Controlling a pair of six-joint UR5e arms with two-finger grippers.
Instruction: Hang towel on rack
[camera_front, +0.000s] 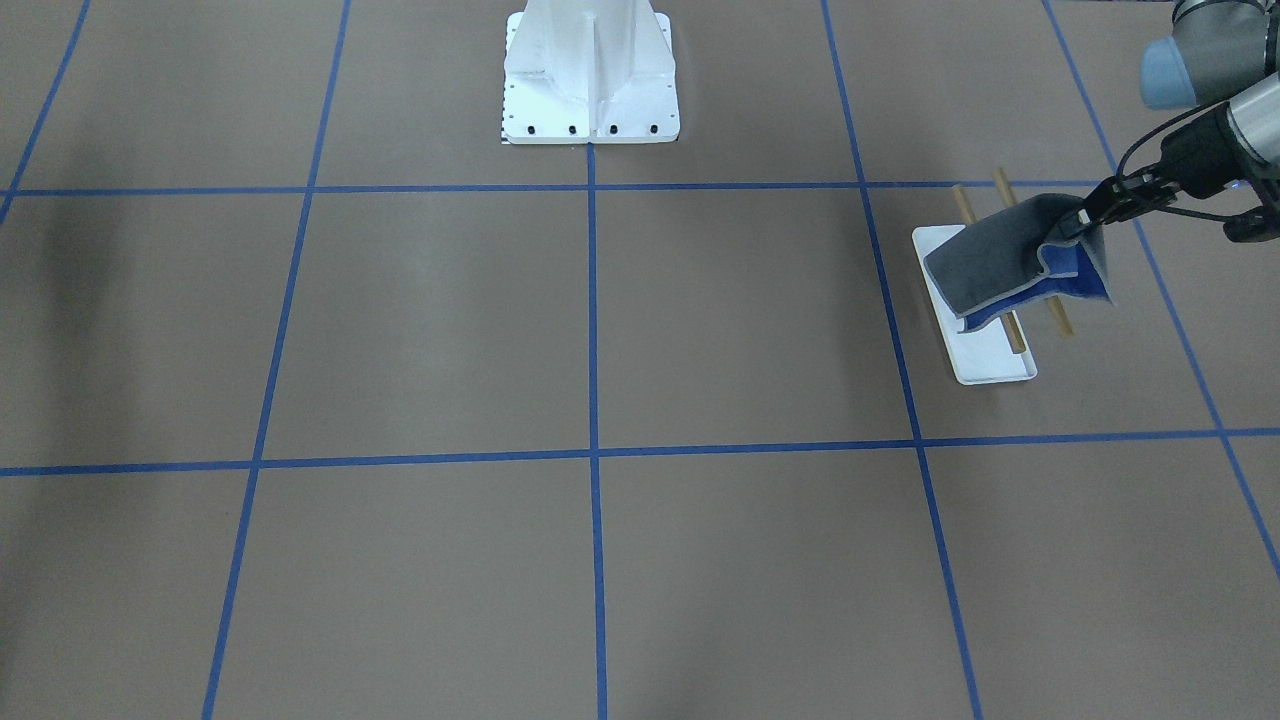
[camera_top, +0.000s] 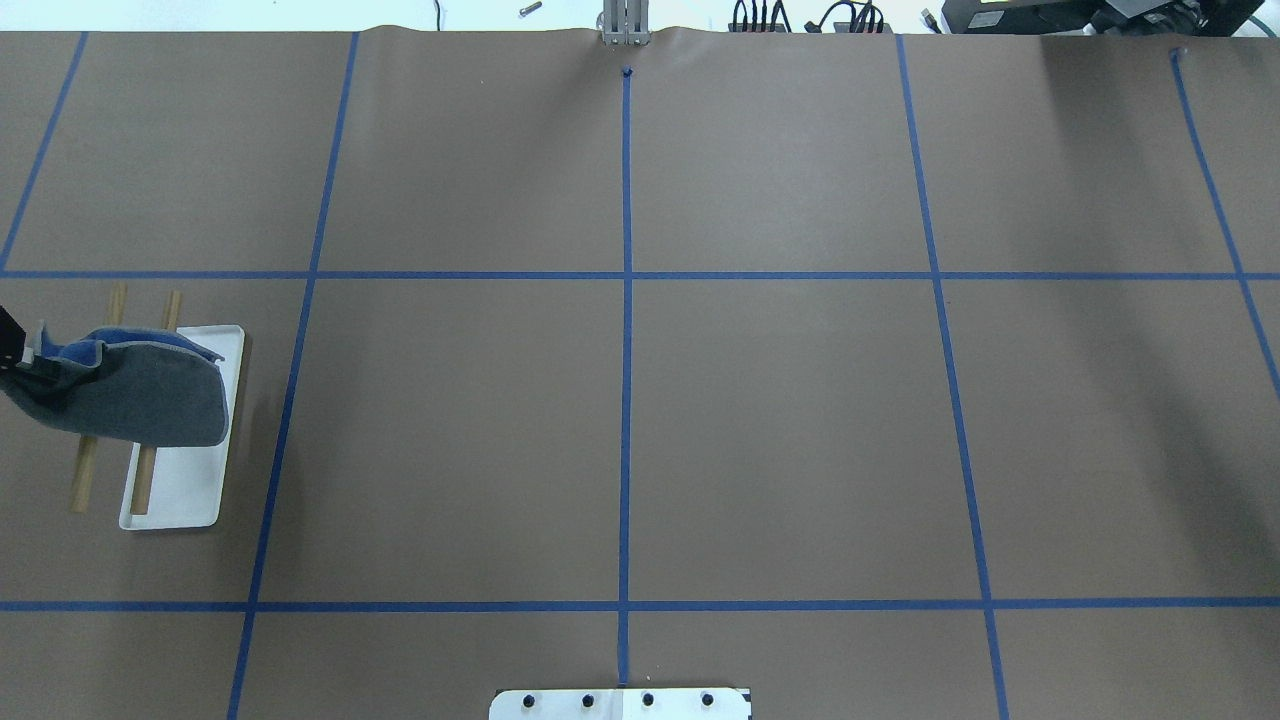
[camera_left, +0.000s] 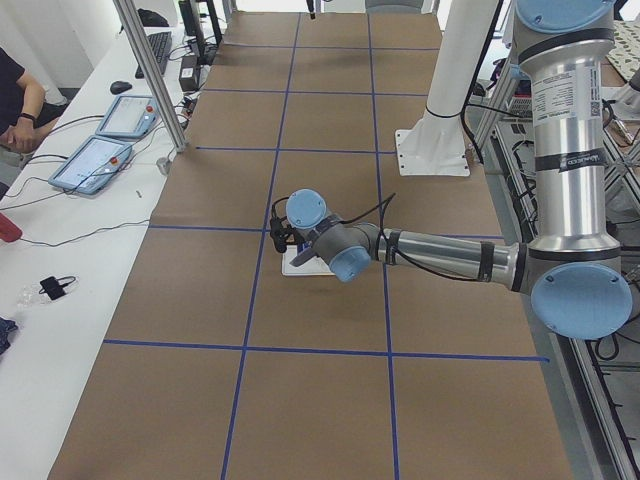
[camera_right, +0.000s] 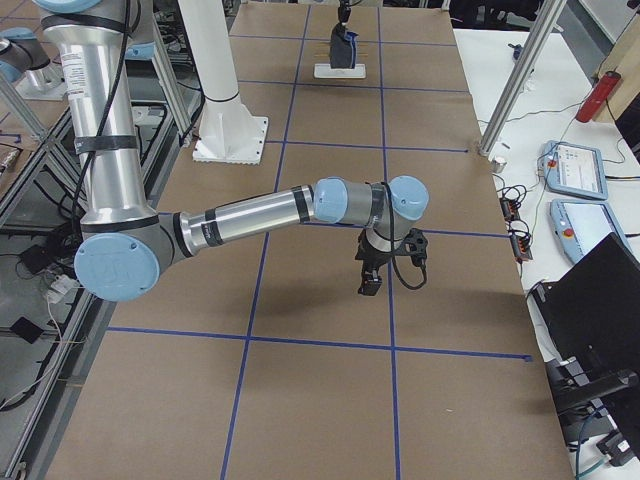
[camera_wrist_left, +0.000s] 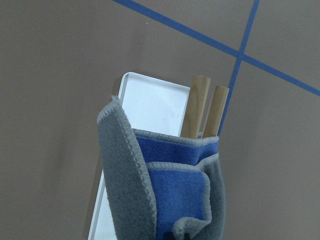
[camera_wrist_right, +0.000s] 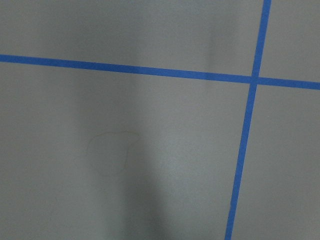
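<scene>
The towel (camera_wrist_left: 125, 170), blue side folded inward, hangs pinched by one edge in the left jaws. It is held over the rack (camera_wrist_left: 199, 102) so it can drape across both its bars, at nine o'clock on the bench (camera_top: 620, 420). The right jaws hover well apart, spread wide.

The towel (camera_front: 1000, 265) hides the middle of the rack's (camera_front: 985, 365) bars; the overhead view's left edge cuts off the left gripper (camera_front: 1082, 222); the right gripper's (camera_right: 368, 285) jaws are wide open.
</scene>
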